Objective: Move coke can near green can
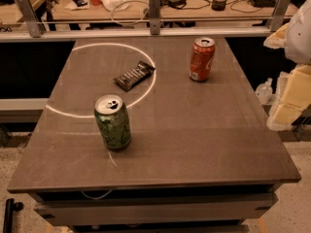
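The coke can (201,59), red-orange with white lettering and a silver top, stands upright at the far right of the grey table (194,144). The green can (112,122), with mottled yellowish-green print and an open silver top, stands upright at the near left. The two cans are far apart. My gripper (287,103) shows as pale cream and white parts at the right edge of the view, beyond the table's right side. It is well to the right of the coke can and holds nothing that I can see.
A dark snack bar wrapper (134,75) lies between the cans toward the far left. A bright ring of light (146,89) marks the tabletop. A metal rail (154,32) runs along the far edge, with a cluttered desk (146,4) behind it.
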`<move>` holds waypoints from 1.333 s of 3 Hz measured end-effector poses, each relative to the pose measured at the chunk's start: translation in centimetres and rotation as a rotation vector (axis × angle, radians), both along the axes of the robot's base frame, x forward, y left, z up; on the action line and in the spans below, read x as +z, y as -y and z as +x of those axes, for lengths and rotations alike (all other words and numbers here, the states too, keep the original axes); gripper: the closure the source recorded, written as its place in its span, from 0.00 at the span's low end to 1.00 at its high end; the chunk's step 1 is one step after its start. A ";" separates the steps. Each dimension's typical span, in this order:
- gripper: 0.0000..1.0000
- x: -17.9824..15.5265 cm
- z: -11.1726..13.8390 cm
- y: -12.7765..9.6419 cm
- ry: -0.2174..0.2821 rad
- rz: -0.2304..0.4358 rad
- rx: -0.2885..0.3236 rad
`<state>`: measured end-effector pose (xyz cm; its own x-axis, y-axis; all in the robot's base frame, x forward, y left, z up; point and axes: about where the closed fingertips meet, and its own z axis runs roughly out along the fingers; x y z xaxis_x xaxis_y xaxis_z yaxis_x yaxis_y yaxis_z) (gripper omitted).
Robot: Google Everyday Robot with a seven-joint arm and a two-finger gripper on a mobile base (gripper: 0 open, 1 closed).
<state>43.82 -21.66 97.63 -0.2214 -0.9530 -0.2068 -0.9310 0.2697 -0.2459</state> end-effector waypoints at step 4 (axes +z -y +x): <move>0.00 -2.9 2.7 4.7 0.147 0.531 -0.248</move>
